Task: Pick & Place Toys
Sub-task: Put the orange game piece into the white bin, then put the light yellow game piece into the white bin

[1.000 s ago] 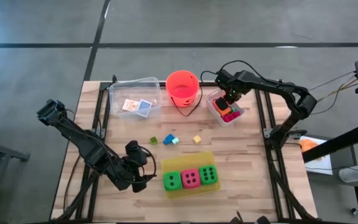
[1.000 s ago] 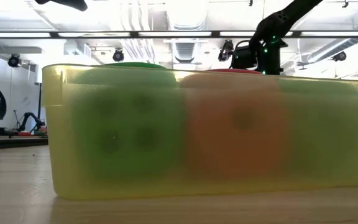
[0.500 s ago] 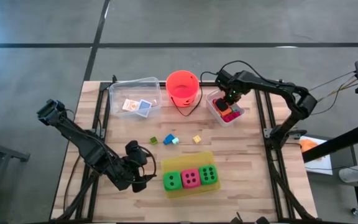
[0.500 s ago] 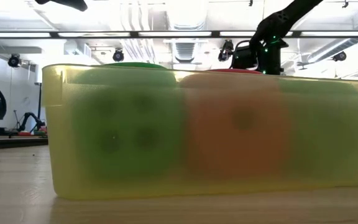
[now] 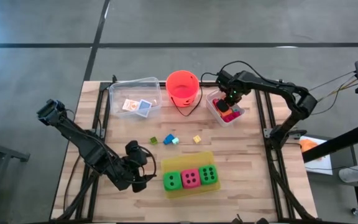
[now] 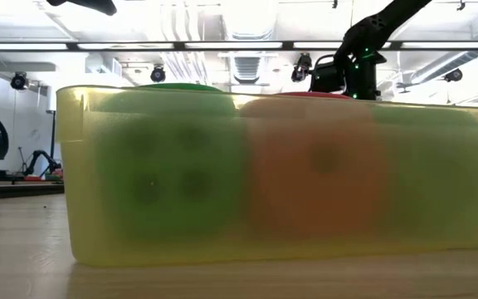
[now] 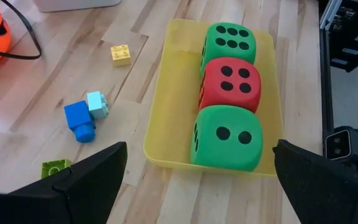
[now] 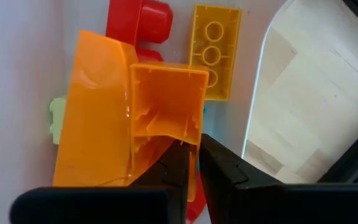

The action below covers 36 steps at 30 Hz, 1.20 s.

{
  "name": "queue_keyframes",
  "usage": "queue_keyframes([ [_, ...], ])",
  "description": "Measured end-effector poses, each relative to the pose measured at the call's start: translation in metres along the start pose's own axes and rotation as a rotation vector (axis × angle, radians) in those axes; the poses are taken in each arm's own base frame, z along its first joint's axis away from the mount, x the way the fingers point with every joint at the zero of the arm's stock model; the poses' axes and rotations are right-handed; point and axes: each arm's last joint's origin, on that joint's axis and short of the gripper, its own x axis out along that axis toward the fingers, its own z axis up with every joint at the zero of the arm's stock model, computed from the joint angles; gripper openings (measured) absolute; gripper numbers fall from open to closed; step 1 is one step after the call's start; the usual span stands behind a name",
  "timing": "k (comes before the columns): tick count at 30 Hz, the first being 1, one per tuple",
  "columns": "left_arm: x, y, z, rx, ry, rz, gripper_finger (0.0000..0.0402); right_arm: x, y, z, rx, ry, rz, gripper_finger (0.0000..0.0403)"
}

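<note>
The right gripper (image 8: 194, 163) sits inside the small clear plastic tub (image 5: 211, 107) at the far right of the table, its two dark fingers pinched together on the thin wall of a hollow orange plastic shape (image 8: 164, 99), an open-ended square box with glossy, slightly scuffed faces; the step in hand looks like the pick, with the piece gripped but not yet clear of the tub; the next move likely calls for a straight lift, since a yellow studded brick (image 8: 215, 50) and a red rounded plastic piece (image 8: 143, 17) lie just beside it and a tilt could drag them along; where it should go I cannot tell. Outward across the wooden slatted tabletop (image 5: 253, 162), the orange-red plastic bucket (image 5: 183, 87) stands near the tub, and a larger clear bin (image 5: 118, 93) holds two small cards (image 5: 135, 106); loose bricks, a blue one (image 7: 79, 119), a yellow one (image 7: 121, 54) and a green one (image 7: 55, 168), lie mid-table; the flat translucent yellow tray (image 7: 166, 93) holds three matte foam dice (image 7: 229, 78), green, pink, green, in a row, touching. The left gripper (image 5: 143, 168) waits beside the tray, fingers spread wide.
</note>
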Motion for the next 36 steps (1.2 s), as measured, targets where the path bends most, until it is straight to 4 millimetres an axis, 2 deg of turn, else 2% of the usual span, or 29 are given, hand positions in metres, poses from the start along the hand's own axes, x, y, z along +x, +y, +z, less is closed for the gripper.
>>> queue_keyframes([
  [10, 0.000, 0.000, 0.000, 0.000, 0.000, 0.000, 0.0394, 0.000, 0.000, -0.004, 0.003, 0.035, 0.015, 0.0161],
  [15, 0.000, 0.000, 0.000, 0.000, 0.000, 0.000, 0.0394, -0.007, -0.001, -0.006, -0.001, 0.027, 0.017, 0.0201],
  [26, 0.000, 0.000, 0.000, 0.001, 0.001, 0.001, 0.0394, -0.053, 0.003, -0.025, -0.018, -0.107, 0.066, 0.0215],
  [32, 0.000, 0.000, 0.000, 0.001, 0.001, 0.001, 0.0395, -0.066, 0.026, -0.040, -0.161, -0.137, 0.148, 0.0215],
  [36, 0.000, 0.000, 0.000, 0.001, 0.000, 0.001, 0.0395, -0.072, 0.050, -0.053, -0.387, -0.152, 0.202, 0.0215],
])
